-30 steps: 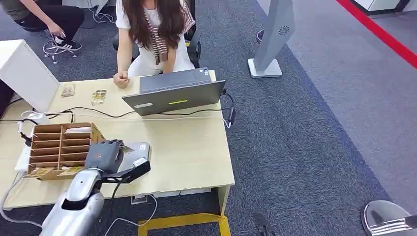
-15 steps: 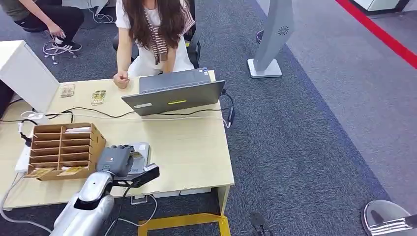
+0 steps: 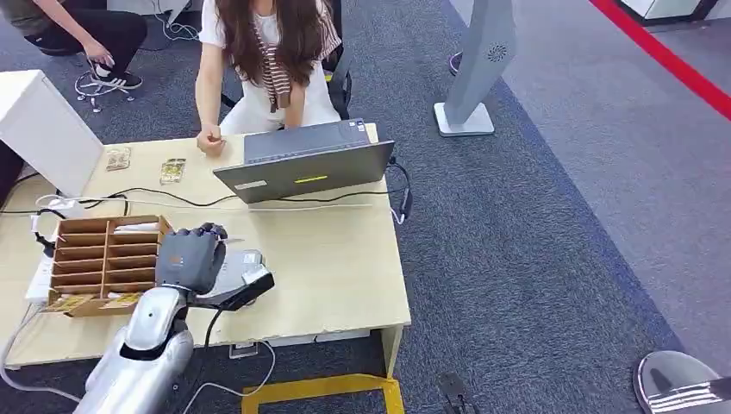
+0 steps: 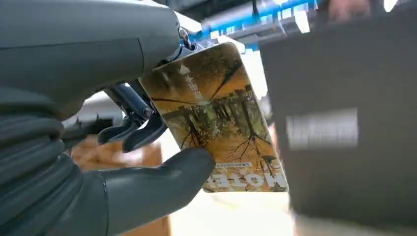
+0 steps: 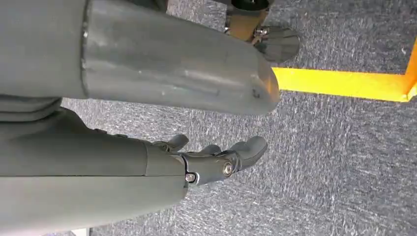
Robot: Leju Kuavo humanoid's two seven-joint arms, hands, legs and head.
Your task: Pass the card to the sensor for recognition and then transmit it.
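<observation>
My left hand is raised over the front left of the wooden table, fingers pointing away from me. It pinches a yellow-brown card with a tree picture between thumb and fingers. The grey flat sensor lies on the table just to the right of the hand, partly hidden by it. My right hand hangs over the grey carpet with its fingers loosely apart and nothing in it.
A wooden sorting box stands just left of the hand. A person sits behind an open grey laptop, with cables across the table. Two cards lie at the back left beside a white box.
My left hand with the card has risen from just over the sensor and drawn back left toward the sorting box. The person's arm shifted slightly.
</observation>
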